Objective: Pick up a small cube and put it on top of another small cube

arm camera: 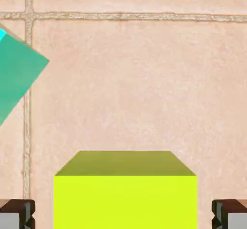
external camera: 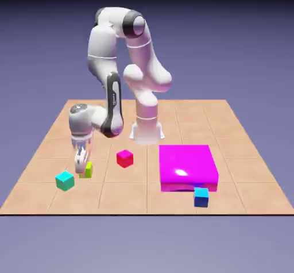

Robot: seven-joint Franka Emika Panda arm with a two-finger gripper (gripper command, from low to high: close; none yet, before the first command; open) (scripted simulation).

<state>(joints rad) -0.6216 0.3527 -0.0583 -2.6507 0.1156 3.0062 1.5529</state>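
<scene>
Jaws apart, small gap showing on either side of the lime cube (arm camera: 125, 196) in the hand view, so not clamped yet. Gripper (external camera: 81, 168) down at table level straddling the lime cube, cube dead centre between the fingertips (arm camera: 17, 214), faces square to them, no long axis to worry about. Teal cube (external camera: 65, 180) just beside the lime cube; red cube (external camera: 124, 158) further off. Likely next: close, lift.

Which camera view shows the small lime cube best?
The hand view: the small lime cube fills the bottom middle, large, between the grey fingertips. In the exterior view, it is tiny, partly hidden behind the gripper.
</scene>
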